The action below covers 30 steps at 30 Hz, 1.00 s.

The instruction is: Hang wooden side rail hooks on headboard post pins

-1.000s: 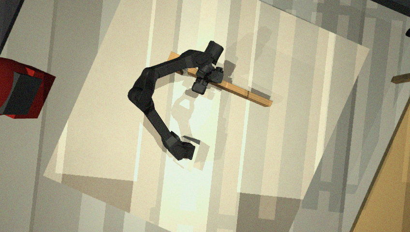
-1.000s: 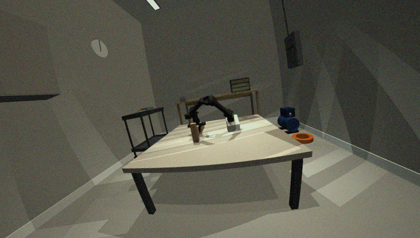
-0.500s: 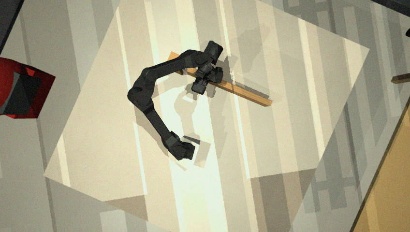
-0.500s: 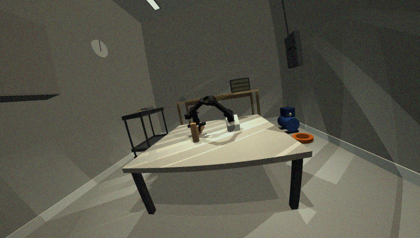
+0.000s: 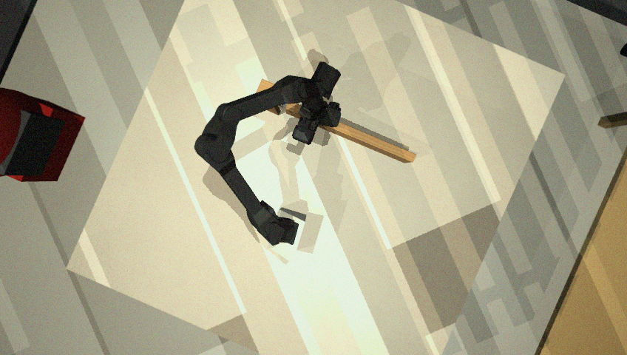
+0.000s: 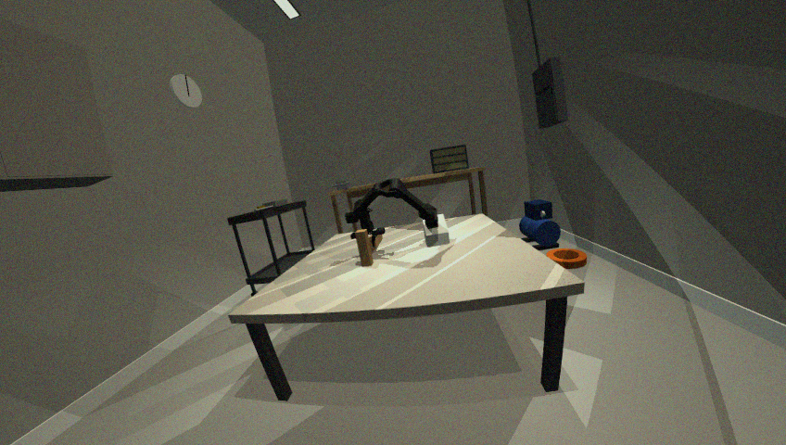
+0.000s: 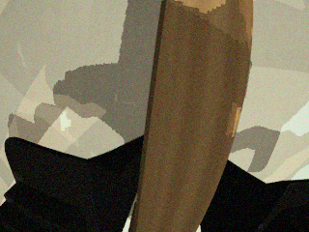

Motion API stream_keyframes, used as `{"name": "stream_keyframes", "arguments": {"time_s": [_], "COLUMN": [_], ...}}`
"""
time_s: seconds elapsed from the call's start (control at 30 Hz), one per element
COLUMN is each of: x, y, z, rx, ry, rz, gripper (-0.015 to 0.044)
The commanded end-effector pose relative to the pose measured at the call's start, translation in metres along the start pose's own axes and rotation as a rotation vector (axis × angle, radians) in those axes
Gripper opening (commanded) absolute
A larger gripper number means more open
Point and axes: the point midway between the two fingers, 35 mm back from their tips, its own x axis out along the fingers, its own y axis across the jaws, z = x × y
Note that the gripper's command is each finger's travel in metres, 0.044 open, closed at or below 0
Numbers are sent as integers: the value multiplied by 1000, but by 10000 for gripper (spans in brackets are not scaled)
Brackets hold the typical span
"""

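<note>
The wooden side rail runs from beside the post to the right in the top view. My gripper is shut on the rail, nearer its post end, with one dark finger on each side. The upright headboard post stands on the table, partly under my arm in the top view. The rail's near end is close to the post, with small grey metal between them. Whether the hooks sit on the pins is hidden. The far end appears low, close to its shadow; contact with the table cannot be confirmed.
The pale table has striped light and shadows across it. My arm's base stands beside a pale block. A red object is beyond the table's left edge in the top view.
</note>
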Motion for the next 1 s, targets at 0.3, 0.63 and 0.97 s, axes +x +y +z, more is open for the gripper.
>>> {"name": "stream_keyframes", "arguments": {"time_s": [0.3,0.63,0.97], "x": [-5,-5,-4], "y": [2,2,2], "z": [-1,-3,-4], "rx": [2,2,2], "ry": [-2,-1,-1], "rz": [15,15,15], "gripper": [0,0,0]}}
